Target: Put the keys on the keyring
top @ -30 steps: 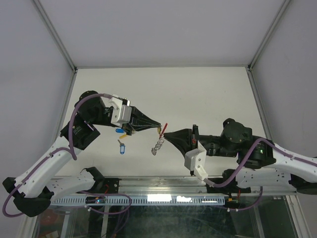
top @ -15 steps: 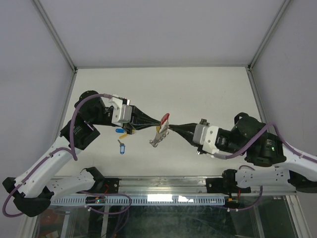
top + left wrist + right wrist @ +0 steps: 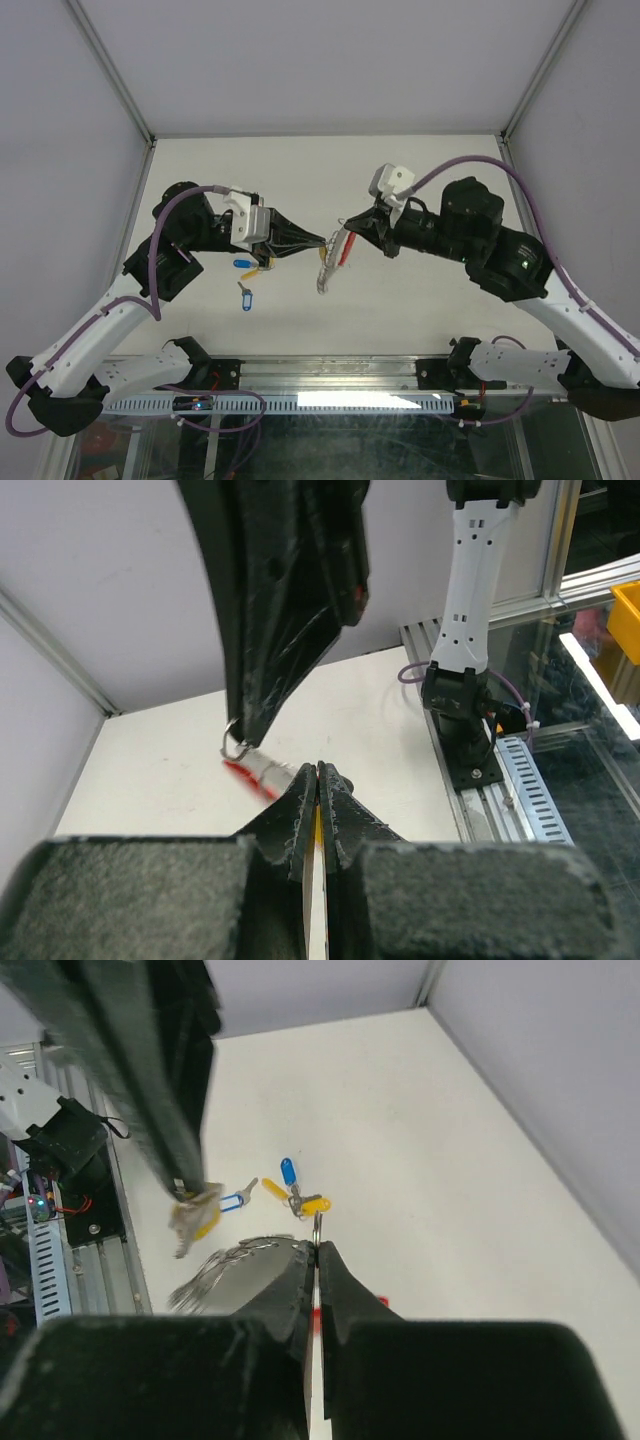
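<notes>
White table (image 3: 420, 180) and grey walls are what we see all around the two arms. The big change is on the right side. A moment ago the right arm lay low and reached in from the near edge. Now it has swung up and comes in from farther back.

The right pincer (image 3: 346, 222) is pressed shut on the keyring (image 3: 346, 250). The keyring is up in the air between the two arms, not on the table. Its red part hangs just under the fingertips, and its chain (image 3: 324, 276) dangles below that.

The left pincer (image 3: 322, 241) has hardly moved. It is also pressed shut. We think it is pinching a yellow key (image 3: 198, 1218), but that view is blurry, so we are not sure.

The two pincers are now tip to tip, very near each other. We think this means the key is being lined up with the ring. It does not look threaded yet. Other keys (image 3: 245, 297) lie on the table under the left arm, waiting.
</notes>
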